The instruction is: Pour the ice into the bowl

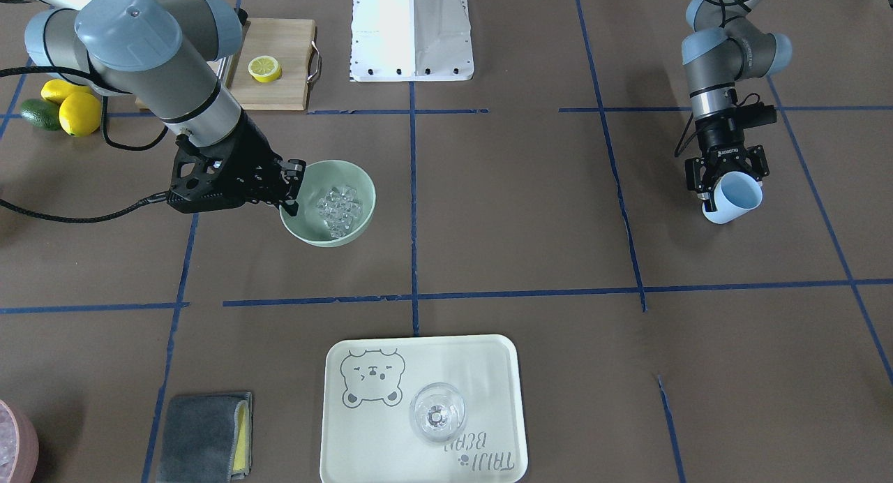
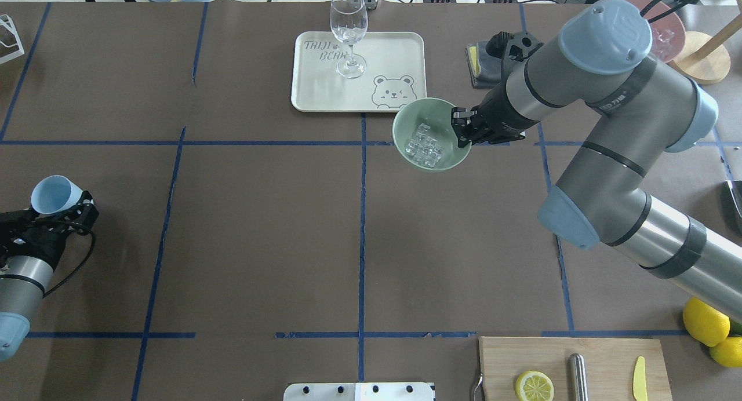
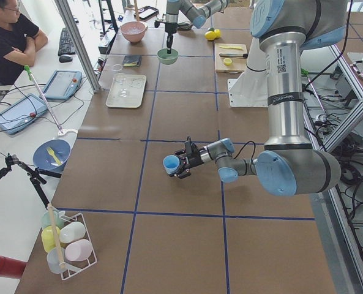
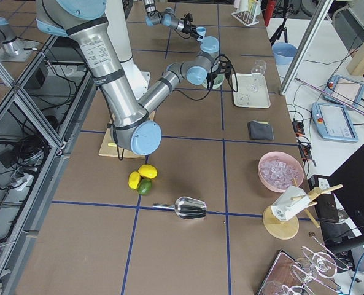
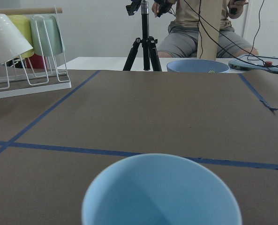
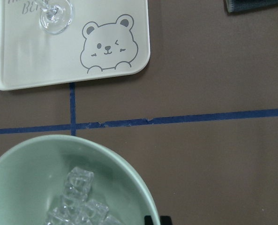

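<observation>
The pale mint-green bowl (image 1: 310, 235) holds several clear ice cubes (image 1: 340, 207). My right gripper (image 1: 291, 188) is shut on the bowl's rim and holds it slightly tilted above the table. The bowl (image 2: 406, 135), the ice (image 2: 424, 147) and this gripper (image 2: 459, 128) also show in the overhead view. The right wrist view shows the bowl's rim (image 6: 134, 178) and the ice (image 6: 80, 194). My left gripper (image 1: 725, 184) is opening around a light blue cup (image 1: 734, 198), tipped on its side. The cup (image 5: 162, 192) looks empty in the left wrist view.
A pale tray (image 1: 488, 371) carries a clear wine glass (image 1: 437, 413). A grey cloth (image 1: 202, 435) lies left of it and a pink tub (image 1: 17, 448) is at the corner. A cutting board (image 1: 282, 85) with a lemon half (image 1: 265, 69), whole lemons (image 1: 79, 113) and the robot base (image 1: 411, 33) are behind.
</observation>
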`<state>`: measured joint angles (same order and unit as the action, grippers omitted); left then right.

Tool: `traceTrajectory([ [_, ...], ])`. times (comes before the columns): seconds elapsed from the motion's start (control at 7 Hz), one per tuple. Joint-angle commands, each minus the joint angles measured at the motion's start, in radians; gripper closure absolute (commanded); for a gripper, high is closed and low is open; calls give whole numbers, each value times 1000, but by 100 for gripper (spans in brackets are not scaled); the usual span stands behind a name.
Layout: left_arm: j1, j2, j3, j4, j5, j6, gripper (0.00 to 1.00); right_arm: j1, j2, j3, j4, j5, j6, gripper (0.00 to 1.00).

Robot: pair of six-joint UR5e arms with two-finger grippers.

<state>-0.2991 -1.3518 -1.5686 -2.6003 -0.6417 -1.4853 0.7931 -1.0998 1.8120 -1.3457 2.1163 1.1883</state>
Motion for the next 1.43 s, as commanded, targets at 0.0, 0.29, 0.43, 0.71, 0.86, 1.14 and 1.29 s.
traceTrajectory([
  [0.0, 0, 63, -118, -1, -7, 60, 0, 37, -40, 21, 0, 31, -36, 100],
  [0.29, -9, 127, -245, 0, -39, 115, 0, 55, -98, 51, 0, 39, -82, 100],
  [0.43, -18, 149, -292, 0, -39, 153, 0, 58, -150, 78, 3, 37, -116, 100],
  [0.71, -82, 152, -369, 3, -71, 325, 0, 57, -361, 151, 84, -8, -201, 100],
  [0.86, -154, 146, -370, 0, -144, 395, 0, 69, -490, 145, 217, -3, -257, 100],
  [1.14, -242, 135, -407, 2, -314, 477, 0, 127, -618, 80, 327, 4, -393, 100],
  [1.29, -312, 128, -412, 0, -405, 561, 0, 155, -652, 32, 412, 23, -429, 100],
])
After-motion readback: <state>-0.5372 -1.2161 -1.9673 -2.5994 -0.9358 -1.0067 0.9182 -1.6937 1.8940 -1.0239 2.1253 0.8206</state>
